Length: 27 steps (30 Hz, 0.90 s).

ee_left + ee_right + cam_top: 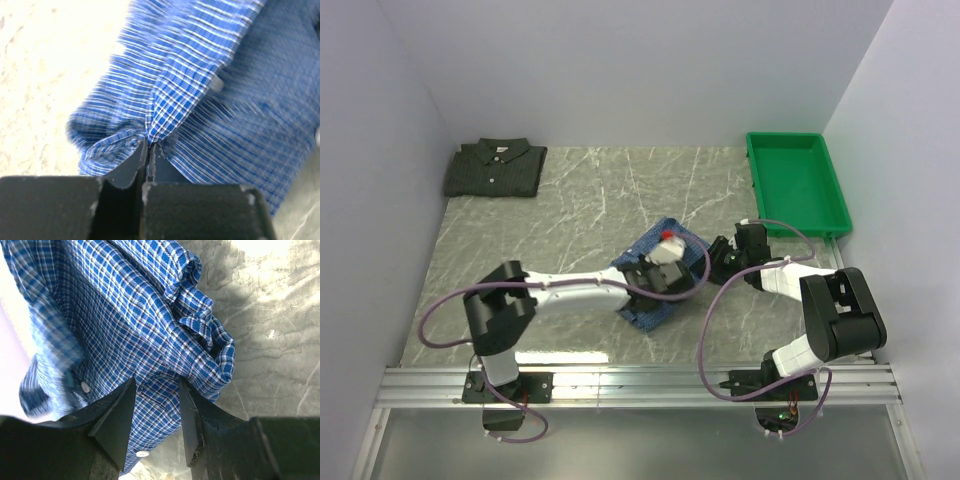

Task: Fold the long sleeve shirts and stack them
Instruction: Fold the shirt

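Mid-table, left gripper pinches blue check cloth shirt; right gripper sits part shut on it. Fold step; nxt, right must open.

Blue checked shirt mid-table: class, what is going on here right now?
The left fingers are shut on a bunched fold of the blue checked cloth shirt, which is not yet stacked. The right fingers are part shut on that shirt's edge. The dark green-grey checked shirt lies folded at the far left corner. The green plastic tray sits far right.
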Available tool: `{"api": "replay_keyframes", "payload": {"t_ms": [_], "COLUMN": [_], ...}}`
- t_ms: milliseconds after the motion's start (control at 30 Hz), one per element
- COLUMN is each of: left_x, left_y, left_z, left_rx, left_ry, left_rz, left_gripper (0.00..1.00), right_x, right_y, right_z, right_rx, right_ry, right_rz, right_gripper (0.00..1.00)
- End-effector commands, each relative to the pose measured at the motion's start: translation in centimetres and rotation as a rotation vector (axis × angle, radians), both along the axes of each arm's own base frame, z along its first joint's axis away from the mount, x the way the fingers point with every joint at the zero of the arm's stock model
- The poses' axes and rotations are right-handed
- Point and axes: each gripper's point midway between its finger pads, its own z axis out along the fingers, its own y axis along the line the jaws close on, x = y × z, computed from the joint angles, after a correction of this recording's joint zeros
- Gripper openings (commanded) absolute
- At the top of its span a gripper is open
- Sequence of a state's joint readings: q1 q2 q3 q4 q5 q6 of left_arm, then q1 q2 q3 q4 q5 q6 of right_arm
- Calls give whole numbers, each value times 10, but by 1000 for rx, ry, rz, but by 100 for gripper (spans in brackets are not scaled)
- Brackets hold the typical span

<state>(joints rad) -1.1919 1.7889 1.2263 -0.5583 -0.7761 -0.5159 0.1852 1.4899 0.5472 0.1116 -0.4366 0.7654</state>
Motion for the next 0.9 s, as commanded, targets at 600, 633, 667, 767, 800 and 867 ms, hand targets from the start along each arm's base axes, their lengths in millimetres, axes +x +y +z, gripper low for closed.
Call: {"api": "replay_keyframes", "payload": {"t_ms": [600,633,667,767,800,867], "left_x": [86,84,76,58,52,38], "left_y": [96,98,103,113,113,125], "left_z": [63,67,60,65,64,53], "left_rx": [-529,-557,-581,-694,-728,-787], "left_ry": [122,123,146,151,170,185], "left_rz": [479,481,497,506,503,540], "left_gripper": [49,57,63,71,67,65], "right_x": [0,0,-6,-17,-21,-26], "right_y": [24,30,42,72,78,97], "right_z": [55,65,75,101,105,112], "right_rx": [-232,-257,-295,-353,-376,-405], "right_ry": [-231,-259,-312,-437,-472,-512], "right_rz": [248,269,305,424,475,549], "right_gripper": [57,57,58,58,58,56]}}
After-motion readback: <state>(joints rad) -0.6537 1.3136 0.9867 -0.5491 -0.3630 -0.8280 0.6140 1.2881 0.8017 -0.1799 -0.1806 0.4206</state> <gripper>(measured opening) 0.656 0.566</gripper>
